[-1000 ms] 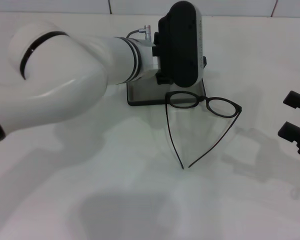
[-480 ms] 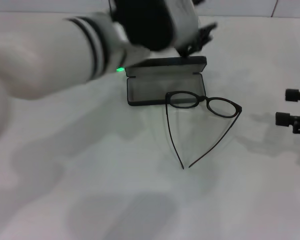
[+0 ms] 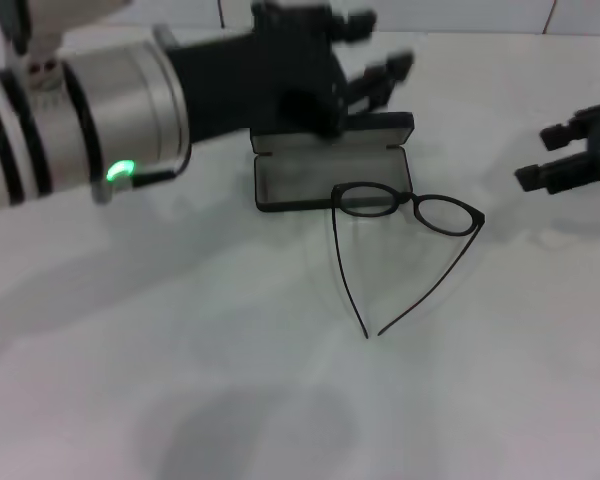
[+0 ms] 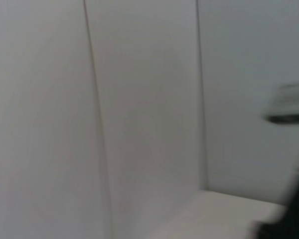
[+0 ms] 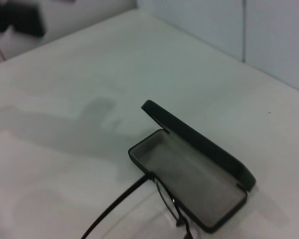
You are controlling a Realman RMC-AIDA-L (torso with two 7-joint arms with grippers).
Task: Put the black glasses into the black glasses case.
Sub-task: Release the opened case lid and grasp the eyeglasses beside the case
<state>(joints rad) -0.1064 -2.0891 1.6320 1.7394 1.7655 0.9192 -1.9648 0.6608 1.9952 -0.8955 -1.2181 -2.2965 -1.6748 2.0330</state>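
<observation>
Landmark for all positions: the black oblong hard-shell glasses case [image 3: 332, 165] with pale grey lining, lying open on the white tabletop [image 3: 180, 380].

Nearest the robot: bare table, then the tips of the two long slim temple arms, which are unfolded and converge toward the robot. These belong to the thin black-framed glasses [image 3: 405, 210] with rounded oval clear lenses. The frame front lies just at the near edge of the case tray; one lens overlaps or touches that near rim, the other lens sits on the table beyond the case's right end. Right wrist view confirms: the glasses [image 5: 162, 196] meet the tray rim, tray itself holds nothing.

Case: lid raised at the far side, lining exposed [image 5: 189, 177].

Beyond the case: left gripper [image 3: 365, 60], black, hovering above and behind the lid, fingers spread apart, holding nothing. Left wrist view shows only wall panels, a corner of the tabletop and parts of the gripper; no use for locating anything.

Right of the case, well apart and off the table surface: right gripper [image 3: 565, 155], fingers apart, empty.

Progress, judged: case is open and ready, so the opening step is done. Glasses not grasped, not folded, not in the tray. Remaining: pick up glasses, likely deal with the splayed temples, lower into the tray.

Obstructions: nothing else on the table near the case. The open temple arms make the glasses longer front-to-back than the tray looks; they may catch the rim. The upright lid limits approach from the far side.
</observation>
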